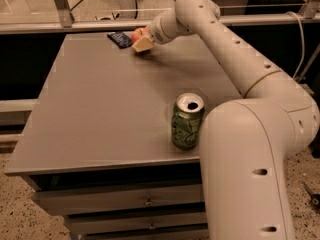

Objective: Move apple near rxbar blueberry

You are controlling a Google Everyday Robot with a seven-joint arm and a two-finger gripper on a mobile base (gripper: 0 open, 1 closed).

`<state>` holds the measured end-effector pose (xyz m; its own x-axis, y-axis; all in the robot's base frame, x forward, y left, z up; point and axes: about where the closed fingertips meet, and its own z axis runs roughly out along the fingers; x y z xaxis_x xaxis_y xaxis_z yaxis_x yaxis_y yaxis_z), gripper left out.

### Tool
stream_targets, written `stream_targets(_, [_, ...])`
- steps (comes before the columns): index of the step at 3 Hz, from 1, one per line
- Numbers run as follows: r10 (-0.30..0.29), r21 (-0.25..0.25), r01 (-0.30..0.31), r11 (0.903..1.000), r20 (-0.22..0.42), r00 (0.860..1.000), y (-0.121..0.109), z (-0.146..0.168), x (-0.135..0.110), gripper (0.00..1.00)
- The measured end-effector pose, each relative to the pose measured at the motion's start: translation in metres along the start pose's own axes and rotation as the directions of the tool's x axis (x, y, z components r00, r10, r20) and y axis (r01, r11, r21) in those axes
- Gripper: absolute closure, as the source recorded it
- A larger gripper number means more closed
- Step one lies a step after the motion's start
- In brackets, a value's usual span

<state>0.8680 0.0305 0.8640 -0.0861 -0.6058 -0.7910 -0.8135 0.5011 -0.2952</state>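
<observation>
The apple point(136, 34) shows as a red-orange patch at the far edge of the grey table point(100, 109), mostly hidden by the gripper. The gripper point(141, 41) reaches to the far side of the table and sits around the apple, low over the tabletop. The rxbar blueberry point(120, 38), a flat dark navy wrapper, lies on the table just left of the apple, right up against it.
A green soda can point(187, 121) with an open top stands near the table's front right. The white arm point(240, 59) spans the right side. A glass railing runs behind the table. Drawers sit under the front edge.
</observation>
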Motion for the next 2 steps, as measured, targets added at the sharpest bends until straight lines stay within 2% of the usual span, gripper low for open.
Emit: stream_targets(2, [0.03, -0.009, -0.03, 0.9995, 0.003, 1.0, 0.0013, 0.0046, 0.0029, 0.29])
